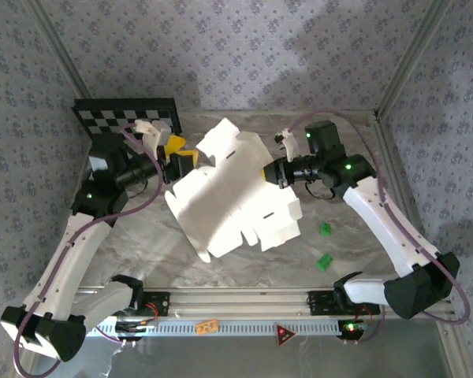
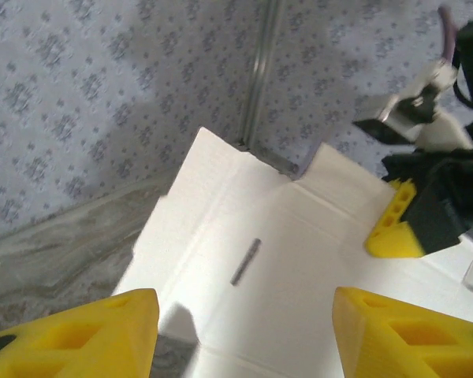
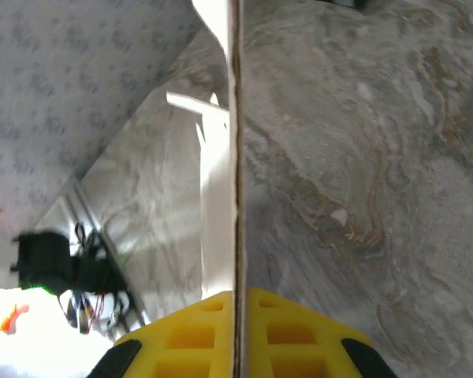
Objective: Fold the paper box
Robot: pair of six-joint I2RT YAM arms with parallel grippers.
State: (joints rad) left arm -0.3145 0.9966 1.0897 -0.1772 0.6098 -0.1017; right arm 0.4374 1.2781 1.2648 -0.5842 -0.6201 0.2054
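Paper box [image 1: 232,193] sits mid-surface [image 1: 142,244] as a mostly flat die-cut sheet, partly tilted up w/ flaps loose, so prob. early w/ walls + tabs left to do; right pincer [image 3: 236,331] clamped on its edge, left pincer [image 2: 244,331] part open, empty, facing it.

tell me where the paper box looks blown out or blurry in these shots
Top external: the paper box is overexposed, creases faint, with a soft shadow across it. Left wrist: the box's slot is blurry, the left claw looks fairly sharp. Right wrist: the box sits edge-on in the right claw, glaring white at top.
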